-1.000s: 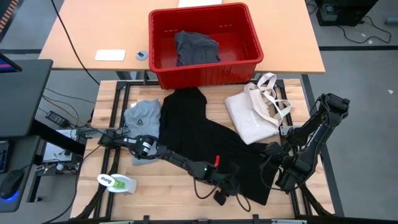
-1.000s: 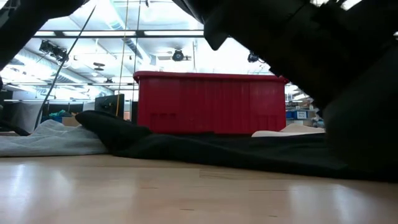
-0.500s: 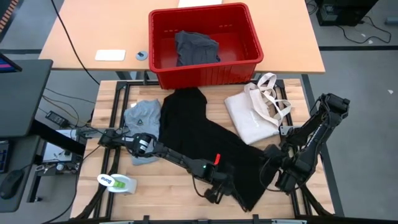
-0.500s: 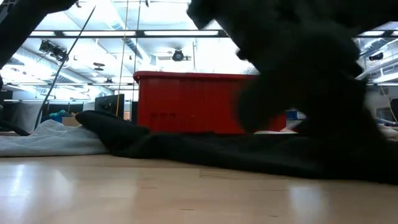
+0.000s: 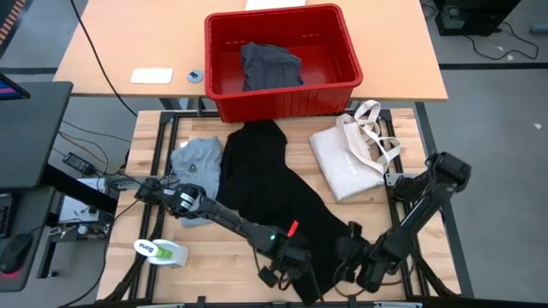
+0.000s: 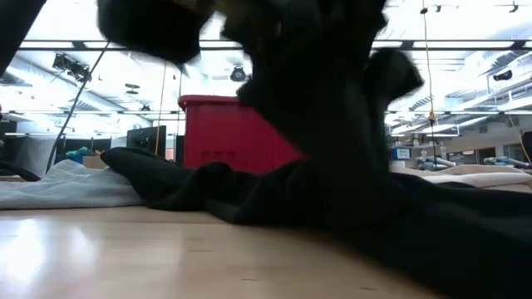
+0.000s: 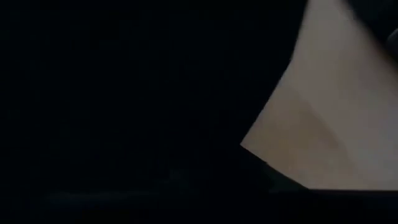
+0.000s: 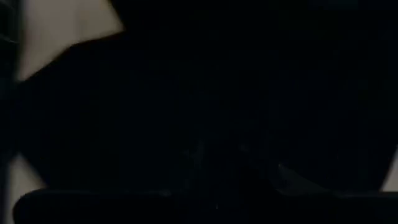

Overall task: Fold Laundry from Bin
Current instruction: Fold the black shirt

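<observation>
On the desk [image 5: 154, 128] the light grey T-shirt [image 5: 195, 162] lies at the left. The left gripper [image 5: 287, 272] and right gripper [image 5: 360, 265] both sit at the near hem of the black garment [image 5: 265, 184], probably to straighten it for folding. I cannot tell if their fingers are clenched; the red bin [image 5: 282, 94] behind holds one more garment.

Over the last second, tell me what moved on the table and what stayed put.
The large black cloth garment has had its near end gathered and dragged toward the left along the front edge. The left hand and right hand both moved left with that end. Whether either is clenched I cannot tell. The light grey T-shirt, cream canvas tote bag and red plastic bin stayed put.
</observation>
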Controlling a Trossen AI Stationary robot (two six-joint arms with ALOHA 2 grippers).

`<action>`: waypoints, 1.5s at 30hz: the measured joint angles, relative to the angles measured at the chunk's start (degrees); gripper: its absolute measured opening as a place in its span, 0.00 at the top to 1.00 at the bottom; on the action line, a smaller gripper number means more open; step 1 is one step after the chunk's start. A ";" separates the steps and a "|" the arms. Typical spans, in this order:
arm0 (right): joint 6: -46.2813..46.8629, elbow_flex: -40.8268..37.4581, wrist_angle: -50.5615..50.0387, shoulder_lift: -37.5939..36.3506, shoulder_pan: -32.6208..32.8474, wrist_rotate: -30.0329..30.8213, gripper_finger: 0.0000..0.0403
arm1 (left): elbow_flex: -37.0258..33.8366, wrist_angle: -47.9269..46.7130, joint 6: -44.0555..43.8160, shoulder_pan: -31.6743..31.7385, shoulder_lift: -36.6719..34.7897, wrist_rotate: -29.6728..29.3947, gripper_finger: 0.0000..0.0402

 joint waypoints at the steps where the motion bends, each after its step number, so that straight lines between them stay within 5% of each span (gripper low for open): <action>1: 1.32 0.12 -0.36 1.74 -0.15 -0.39 0.77 | 0.00 1.29 -0.05 -0.46 -0.27 -0.89 0.85; 6: 9.25 0.14 -2.06 7.91 -1.23 -5.95 0.78 | 0.21 9.20 -0.25 -2.26 -1.41 -7.23 0.70; 16: 23.68 0.03 -10.92 7.24 -2.11 -4.97 0.78 | 0.15 17.15 3.02 -7.05 -0.71 -7.16 0.44; 29: 22.37 -0.10 -5.19 7.06 -7.26 -5.23 0.78 | 0.21 29.49 6.81 -7.19 5.41 -6.74 0.47; 42: 23.84 -0.30 -0.65 7.06 -8.27 -4.14 0.78 | 0.24 30.02 4.31 -5.59 6.94 -6.67 0.52; 45: 22.55 0.41 -2.25 7.03 -8.01 -6.01 0.78 | 0.26 30.39 5.10 -5.56 6.90 -2.75 0.53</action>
